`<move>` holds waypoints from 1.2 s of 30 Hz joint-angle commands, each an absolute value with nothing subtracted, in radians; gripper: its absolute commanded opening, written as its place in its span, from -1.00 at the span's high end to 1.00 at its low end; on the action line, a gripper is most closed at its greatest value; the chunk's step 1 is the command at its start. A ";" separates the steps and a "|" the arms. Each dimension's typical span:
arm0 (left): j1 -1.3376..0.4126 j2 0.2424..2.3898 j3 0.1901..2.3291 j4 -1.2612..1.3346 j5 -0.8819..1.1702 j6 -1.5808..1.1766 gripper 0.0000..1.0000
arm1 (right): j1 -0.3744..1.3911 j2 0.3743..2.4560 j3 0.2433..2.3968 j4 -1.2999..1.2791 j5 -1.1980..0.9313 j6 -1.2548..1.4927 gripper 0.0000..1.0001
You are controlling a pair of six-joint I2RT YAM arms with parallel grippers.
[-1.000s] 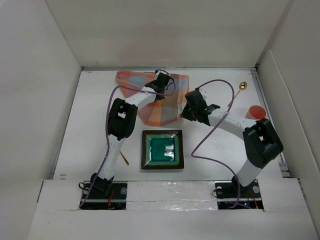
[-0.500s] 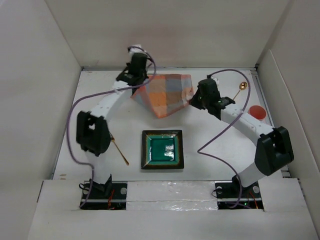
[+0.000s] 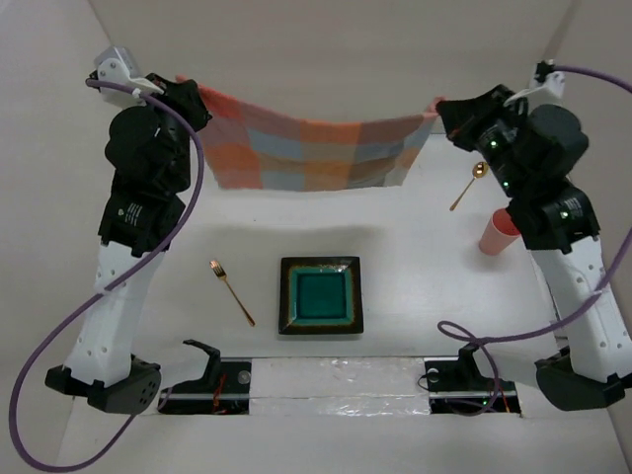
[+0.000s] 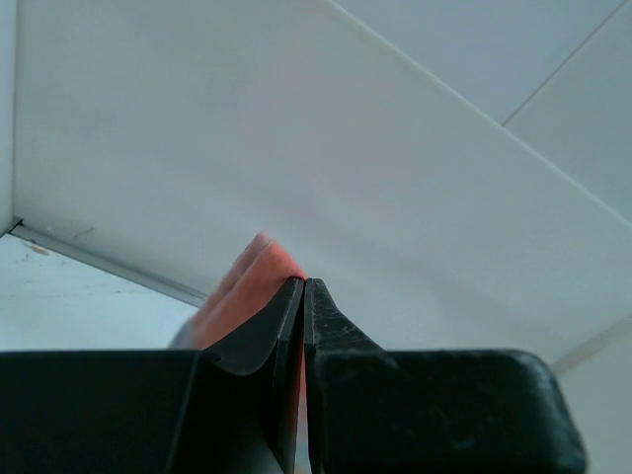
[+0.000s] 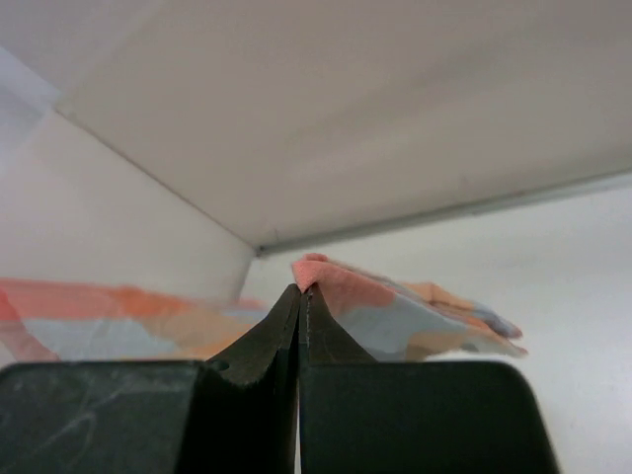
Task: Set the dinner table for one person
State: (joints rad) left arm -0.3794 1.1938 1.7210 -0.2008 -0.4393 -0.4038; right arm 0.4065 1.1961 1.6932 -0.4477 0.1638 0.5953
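Note:
The orange-and-grey checked cloth (image 3: 311, 153) hangs spread out high above the white dinner table (image 3: 415, 286), stretched between both arms. My left gripper (image 3: 190, 87) is shut on its left top corner, seen as an orange fold (image 4: 252, 281) in the left wrist view. My right gripper (image 3: 437, 107) is shut on its right top corner (image 5: 341, 286). Below lie a square green plate (image 3: 321, 295) with a dark rim, a gold fork (image 3: 231, 292) to its left, a gold spoon (image 3: 469, 185) at the far right, and a pink cup (image 3: 497, 232).
White walls box in the table on the left, back and right. The arm bases and cables stand at the near edge, with a taped strip (image 3: 336, 380) between them.
Both arms have risen and moved apart, lifting the cloth off the table's back and stretching it from a bunched heap into a wide hanging sheet. The fork now shows fully.

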 commanded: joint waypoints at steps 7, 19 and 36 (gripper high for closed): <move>-0.380 1.372 1.666 -0.212 -0.410 -0.426 1.00 | 0.273 1.374 1.810 -0.480 0.065 0.569 1.00; -0.150 1.789 2.200 -0.267 -0.081 -0.520 1.00 | 0.221 1.870 2.330 -0.529 0.040 0.572 1.00; -0.130 1.453 1.032 0.165 0.129 -0.660 1.00 | 0.123 1.607 1.310 -0.204 -0.113 0.638 1.00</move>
